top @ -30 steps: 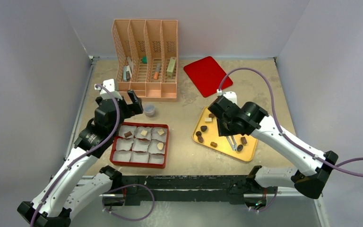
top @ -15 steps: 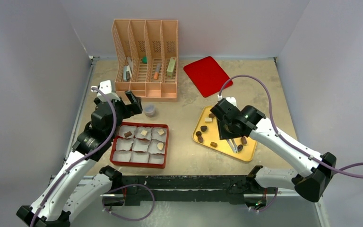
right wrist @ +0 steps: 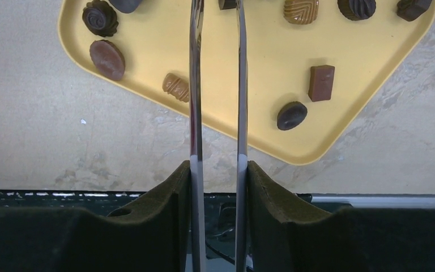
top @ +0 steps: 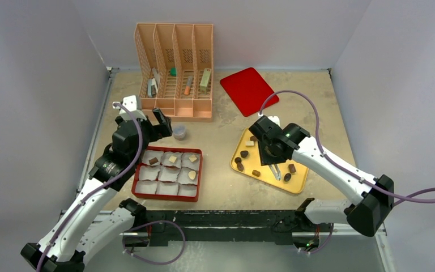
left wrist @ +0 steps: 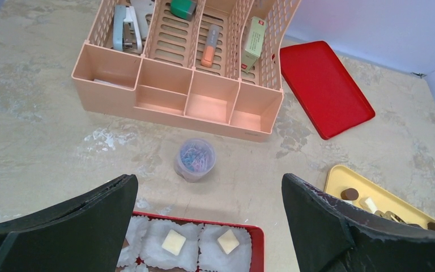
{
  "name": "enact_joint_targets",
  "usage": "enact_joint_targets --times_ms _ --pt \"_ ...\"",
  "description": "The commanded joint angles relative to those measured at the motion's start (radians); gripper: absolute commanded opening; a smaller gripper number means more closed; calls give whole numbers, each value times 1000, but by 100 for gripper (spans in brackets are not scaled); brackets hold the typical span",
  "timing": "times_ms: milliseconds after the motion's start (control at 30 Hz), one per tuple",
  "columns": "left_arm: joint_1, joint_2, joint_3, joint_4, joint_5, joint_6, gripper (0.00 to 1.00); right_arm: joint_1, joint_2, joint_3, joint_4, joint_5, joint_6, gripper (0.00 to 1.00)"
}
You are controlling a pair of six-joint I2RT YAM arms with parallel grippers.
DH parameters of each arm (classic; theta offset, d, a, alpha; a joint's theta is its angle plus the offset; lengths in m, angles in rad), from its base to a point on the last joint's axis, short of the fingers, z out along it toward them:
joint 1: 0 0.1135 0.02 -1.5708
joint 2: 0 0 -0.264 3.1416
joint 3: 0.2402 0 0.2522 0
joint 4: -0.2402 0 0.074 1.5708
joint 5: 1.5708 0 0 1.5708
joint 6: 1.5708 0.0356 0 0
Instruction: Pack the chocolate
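right end effector (right wrist: pixel 218 187) gripped tweezers (right wrist: pixel 195 85) | blades pointed lengthwise over yellow tray (right wrist: pixel 260 85), chocolate (right wrist: pixel 322 83) lying both sides of them | left end effector (left wrist: pixel 208 180) wide, well apart from tray

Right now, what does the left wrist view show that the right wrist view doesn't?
Left wrist only: the peach desk organizer, the cup of paper clips, the red lid, the red box with two cream-white square chocolates in paper cups, and the open left gripper.
Right wrist only: the right gripper shut on tweezers, plus a reddish-brown rectangular chocolate and a dark oval chocolate.
Both: the yellow tray holding chocolates, and the mottled tabletop.
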Motion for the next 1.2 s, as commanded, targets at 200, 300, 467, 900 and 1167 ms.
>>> enact_joint_targets --times_ms 200,300,467,900,1167 --pt "-3 1 14 57 26 -16 98 -21 62 -5 -23 53 -12 38" --pt "-3 16 22 61 37 -17 98 -24 68 -20 16 15 -35 38" --pt "-3 27 30 64 38 -9 97 -24 68 -31 49 -27 -52 31" --pt "-3 31 20 66 41 -18 96 -25 23 -36 60 -40 -42 23" --pt "-3 21 6 67 51 -42 96 -25 -20 -27 66 -50 -48 22"
